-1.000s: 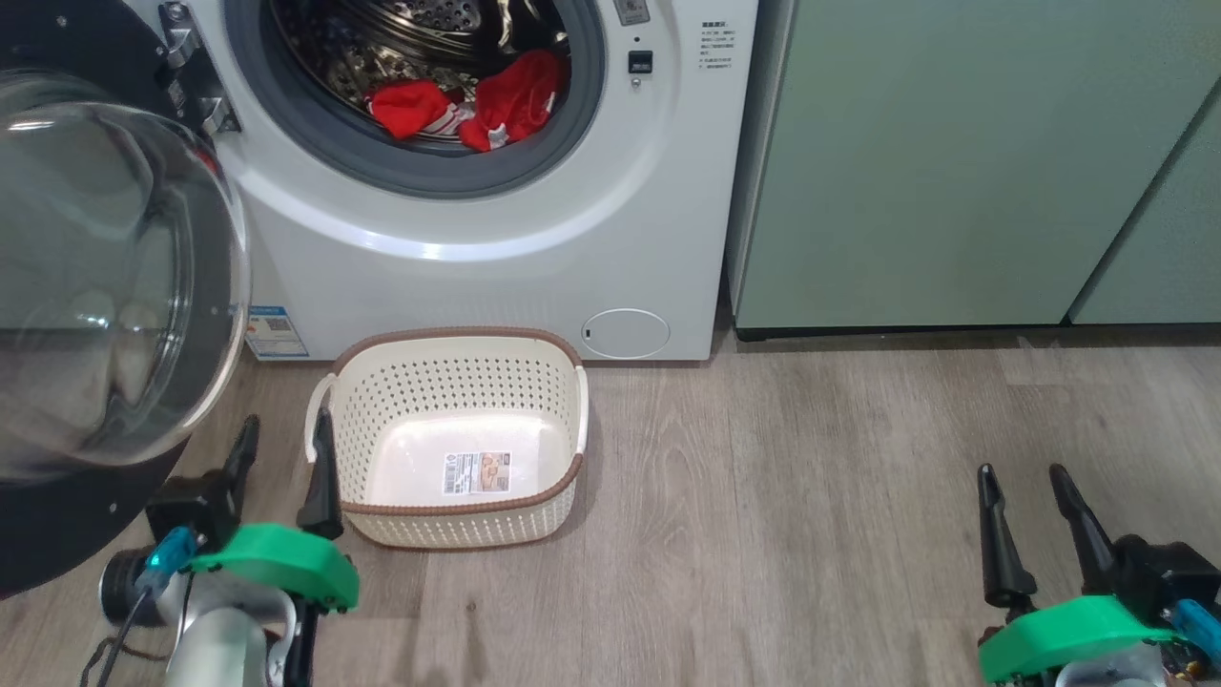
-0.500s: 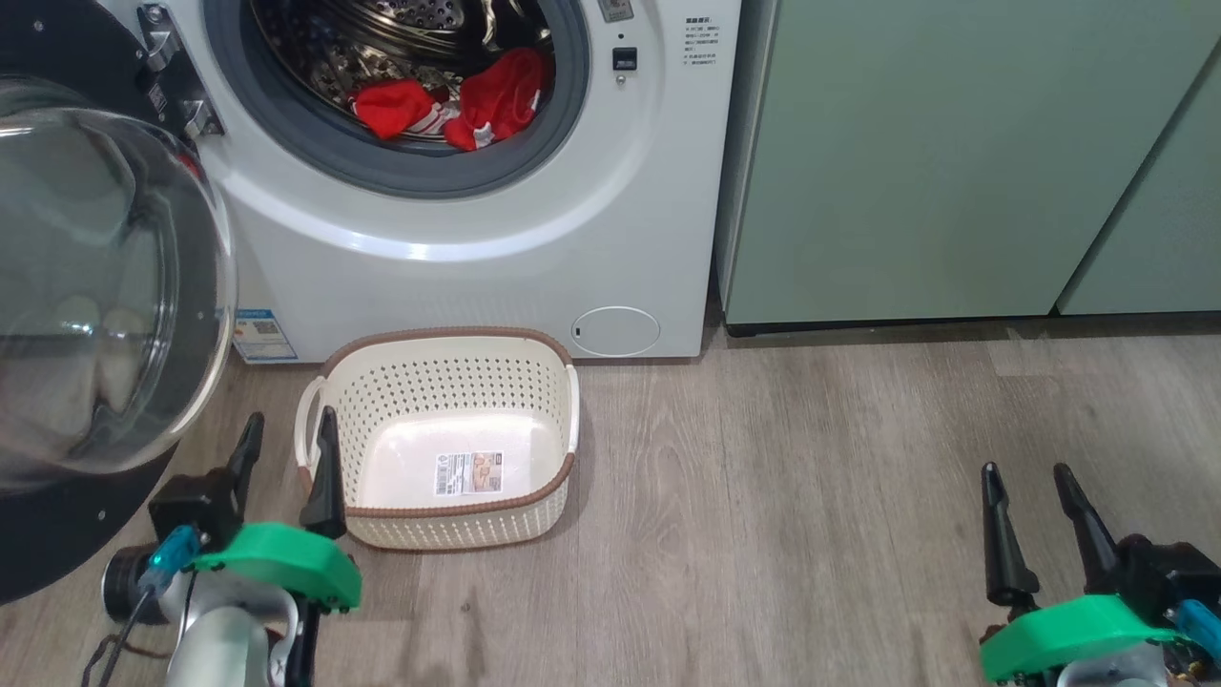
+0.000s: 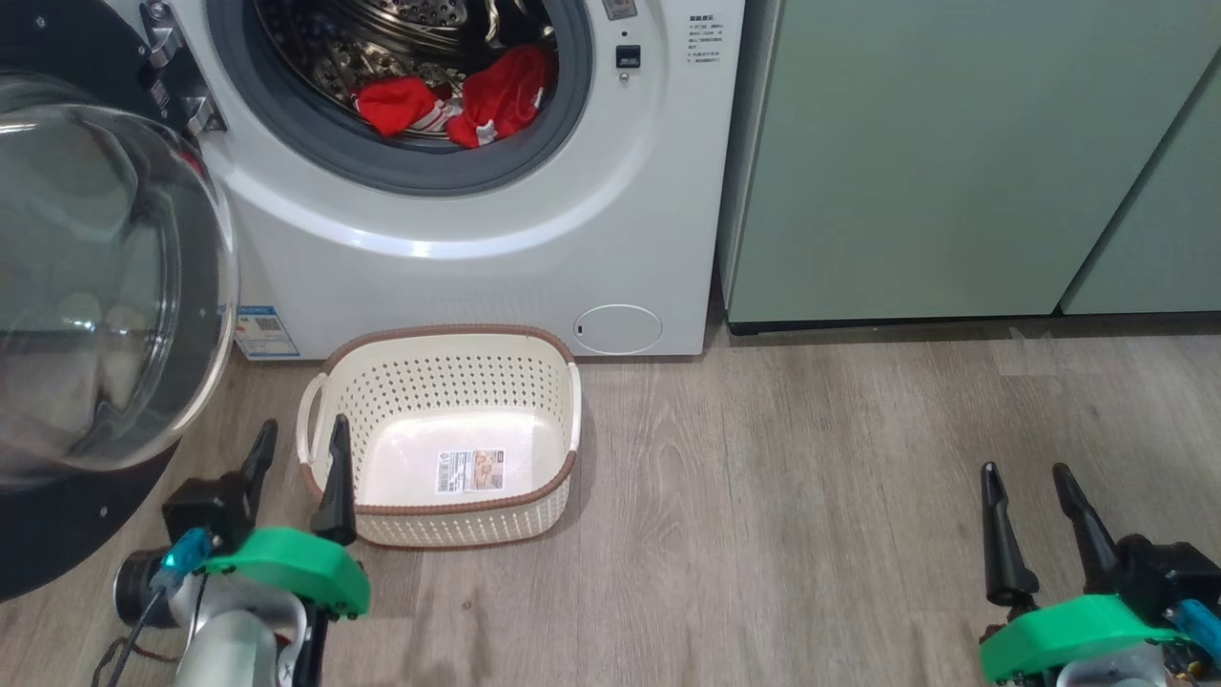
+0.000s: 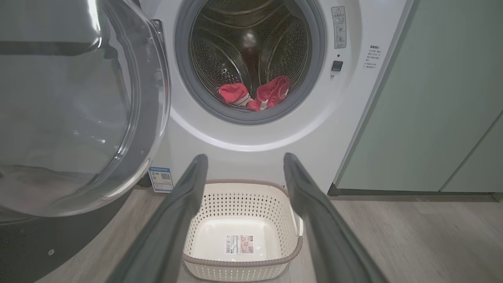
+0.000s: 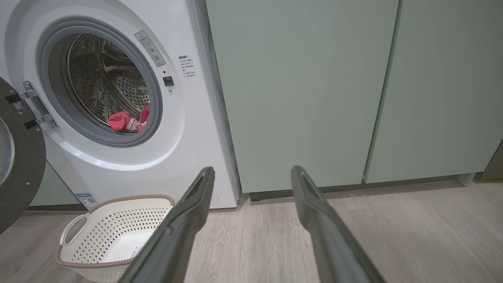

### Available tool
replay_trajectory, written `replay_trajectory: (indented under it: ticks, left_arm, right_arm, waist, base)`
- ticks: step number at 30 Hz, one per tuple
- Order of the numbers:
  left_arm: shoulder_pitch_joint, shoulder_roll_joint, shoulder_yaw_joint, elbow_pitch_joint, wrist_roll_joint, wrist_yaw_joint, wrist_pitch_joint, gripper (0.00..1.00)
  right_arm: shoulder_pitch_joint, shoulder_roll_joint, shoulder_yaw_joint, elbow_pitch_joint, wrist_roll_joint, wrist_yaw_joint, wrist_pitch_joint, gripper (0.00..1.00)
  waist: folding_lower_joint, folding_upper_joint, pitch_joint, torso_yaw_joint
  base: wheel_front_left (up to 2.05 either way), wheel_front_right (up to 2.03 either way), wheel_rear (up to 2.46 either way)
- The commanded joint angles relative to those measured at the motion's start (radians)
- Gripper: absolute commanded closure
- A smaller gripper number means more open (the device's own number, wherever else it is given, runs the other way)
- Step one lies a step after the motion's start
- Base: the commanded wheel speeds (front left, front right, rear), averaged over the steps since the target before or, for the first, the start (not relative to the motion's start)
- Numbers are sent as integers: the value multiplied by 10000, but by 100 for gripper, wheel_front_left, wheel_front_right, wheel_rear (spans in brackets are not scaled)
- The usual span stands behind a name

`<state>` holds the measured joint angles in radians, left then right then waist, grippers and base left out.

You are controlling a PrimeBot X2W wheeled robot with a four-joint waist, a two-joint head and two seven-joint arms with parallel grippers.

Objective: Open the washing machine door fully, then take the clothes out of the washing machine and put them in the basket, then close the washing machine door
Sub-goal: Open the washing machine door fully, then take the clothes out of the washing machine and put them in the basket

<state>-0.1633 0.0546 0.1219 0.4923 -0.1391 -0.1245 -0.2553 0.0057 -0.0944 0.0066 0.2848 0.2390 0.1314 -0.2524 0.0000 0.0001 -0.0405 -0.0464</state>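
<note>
In the head view, the washing machine [image 3: 477, 258] stands with the washing machine door [image 3: 105, 286] swung wide to the left, its clear bowl bulging into the room. The clothes [image 3: 458, 95] lie in a red heap at the front edge of the drum [image 3: 382, 38], just behind the grey gasket [image 3: 315, 143]. The basket [image 3: 448, 334] sits on the floor [image 3: 811, 477] just in front of the machine, with only its paper label inside. The left gripper [image 3: 305, 425] hovers beside the basket's near left corner, jaws apart, holding nothing. The right gripper [image 3: 1023, 469] is well off to the right, jaws likewise apart. In the left wrist view, the spread fingers frame the basket, with the clothes above in the drum. In the right wrist view, the fingers point towards the green cabinets [image 5: 314, 86], with the basket at lower left.
</note>
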Motion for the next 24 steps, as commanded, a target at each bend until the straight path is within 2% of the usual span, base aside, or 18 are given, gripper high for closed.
replay_trajectory:
  ticks: [1,6,11,24]
  left_arm:
    - [-474,197,297,-272,-100,-60,-65,0]
    - [-465,218,59,-344,-562,-61,-65,0]
    - [-490,314,-40,-306,-701,-61,-65,0]
    - [-680,343,-78,-130,-700,-61,-65,0]
  right_arm:
    - [-197,-38,187,-309,69,-7,-93,0]
    - [-195,-29,205,-306,68,-7,-93,0]
    - [-216,-12,196,-301,68,-7,-93,0]
    - [-286,7,220,-299,84,-7,-93,0]
  waist:
    - [0,-1,4,-2]
    - [0,-1,8,-13]
    - [0,-1,48,-14]
    - [0,-1,147,3]
  base:
    - [0,0,0]
    - [10,-10,0]
    - [92,-92,0]
    - [192,-192,0]
